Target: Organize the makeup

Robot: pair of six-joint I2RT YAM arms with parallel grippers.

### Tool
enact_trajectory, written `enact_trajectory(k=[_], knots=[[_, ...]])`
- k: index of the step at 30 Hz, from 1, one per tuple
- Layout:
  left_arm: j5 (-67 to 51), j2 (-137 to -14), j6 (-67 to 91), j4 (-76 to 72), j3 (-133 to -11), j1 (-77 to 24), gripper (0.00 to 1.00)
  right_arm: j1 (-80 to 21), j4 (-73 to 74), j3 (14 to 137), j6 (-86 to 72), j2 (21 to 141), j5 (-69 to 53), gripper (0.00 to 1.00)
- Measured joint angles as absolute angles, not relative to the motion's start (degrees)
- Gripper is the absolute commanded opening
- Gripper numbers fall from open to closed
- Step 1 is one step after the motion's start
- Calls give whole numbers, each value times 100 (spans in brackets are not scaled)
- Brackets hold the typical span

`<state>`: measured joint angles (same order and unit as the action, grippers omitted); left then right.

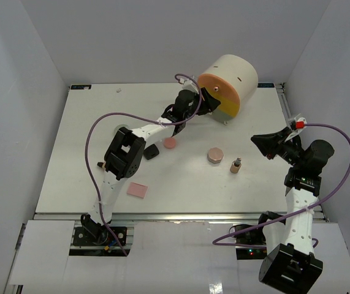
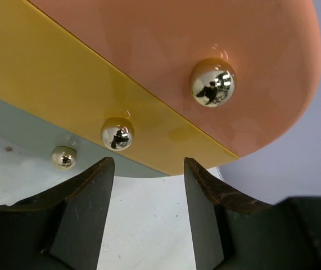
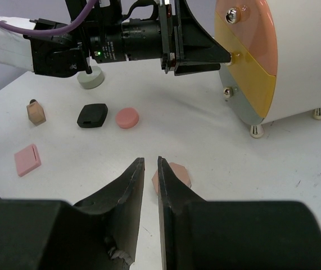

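The makeup lies loose on the white table: a pink round compact, a black oblong case, a rose-beige compact, a tan lipstick tube and a flat pink square. My left gripper is open and empty, its tips right at the organizer's drawer fronts, just below the yellow front's gold knob. Held above the table right of the tube, my right gripper is shut with nothing in it.
The big cream cylinder organizer lies at the back with pink, yellow and grey drawer fronts, each with a gold knob. Another tan tube and a pale round jar sit near the left arm. Grey walls enclose the table.
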<state>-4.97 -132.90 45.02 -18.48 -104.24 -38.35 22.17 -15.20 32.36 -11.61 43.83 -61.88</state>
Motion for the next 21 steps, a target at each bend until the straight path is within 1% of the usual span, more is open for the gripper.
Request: enact_trajectory(k=[4, 8, 21], knots=[[-298, -13336, 4503, -1640, -10666, -3834, 61, 2217, -1520, 3236, -1162, 4383, -6188, 22], [-213, -13450, 4489, -1521, -10875, -3833, 55, 2217, -1520, 3236, -1162, 4383, -6187, 22], [-10, -13814, 4482, -1181, -11244, -3795, 56, 2217, -1520, 3236, -1164, 4388, -6167, 22]])
